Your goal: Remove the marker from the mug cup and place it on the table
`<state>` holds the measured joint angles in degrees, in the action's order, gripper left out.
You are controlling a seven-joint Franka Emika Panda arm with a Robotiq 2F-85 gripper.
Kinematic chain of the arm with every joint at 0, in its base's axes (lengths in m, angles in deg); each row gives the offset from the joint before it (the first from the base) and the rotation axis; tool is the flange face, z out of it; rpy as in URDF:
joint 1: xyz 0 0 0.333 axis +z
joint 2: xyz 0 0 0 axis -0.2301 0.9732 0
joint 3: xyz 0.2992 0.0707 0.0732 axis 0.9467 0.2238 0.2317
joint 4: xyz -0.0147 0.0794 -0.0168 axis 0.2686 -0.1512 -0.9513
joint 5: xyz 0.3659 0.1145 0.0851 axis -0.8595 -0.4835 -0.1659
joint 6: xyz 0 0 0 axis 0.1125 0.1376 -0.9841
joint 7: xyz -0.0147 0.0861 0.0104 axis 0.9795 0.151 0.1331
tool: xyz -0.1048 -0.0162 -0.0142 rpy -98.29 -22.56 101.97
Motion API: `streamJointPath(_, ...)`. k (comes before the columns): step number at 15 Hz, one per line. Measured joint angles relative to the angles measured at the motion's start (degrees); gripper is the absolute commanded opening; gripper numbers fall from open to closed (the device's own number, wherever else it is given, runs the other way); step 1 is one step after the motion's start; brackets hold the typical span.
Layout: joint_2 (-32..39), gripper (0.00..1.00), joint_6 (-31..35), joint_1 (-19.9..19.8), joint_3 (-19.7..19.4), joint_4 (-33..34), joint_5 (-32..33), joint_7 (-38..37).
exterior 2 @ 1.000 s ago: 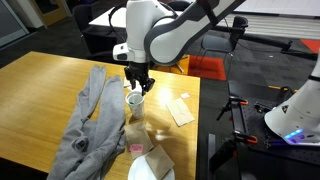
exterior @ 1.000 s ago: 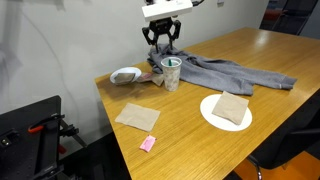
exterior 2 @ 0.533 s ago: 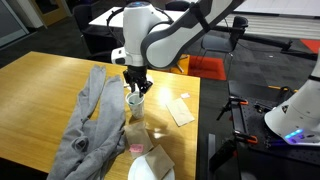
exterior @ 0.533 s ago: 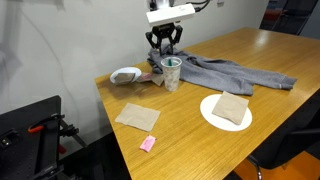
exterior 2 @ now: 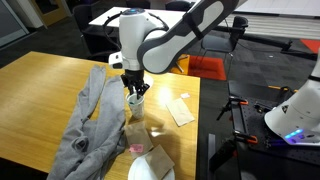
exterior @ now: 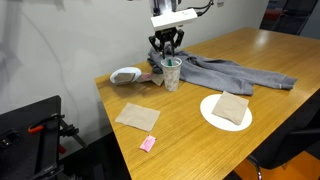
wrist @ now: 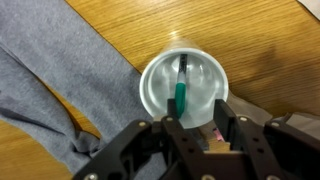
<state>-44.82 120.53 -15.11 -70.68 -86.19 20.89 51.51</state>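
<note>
tool (wrist: 197, 128) half open over mug cup (wrist: 160, 85), marker (wrist: 181, 92) near its fingers.

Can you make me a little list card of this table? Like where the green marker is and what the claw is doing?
marker: green, inside the mug cup, leaning against its wall
mug cup: upright on the table, touching the grey cloth
claw: right above the cup, fingers apart, marker not lifted out yet
grey cloth: crumpled and spread across the table
pink packet: alone near the table edge
</note>
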Motion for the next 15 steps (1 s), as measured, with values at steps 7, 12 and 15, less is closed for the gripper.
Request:
streamJointPath(7, 1.86, 0.38, -0.07, 0.14, 0.00, 1.49, 0.25, 0.00)
streamJointPath(12, 3.06, 0.42, -0.62, 0.26, 0.02, 2.76, 0.28, 0.00)
streamJointPath(15, 3.85, 0.39, -0.85, 0.43, 0.05, 3.57, 0.29, 0.00)
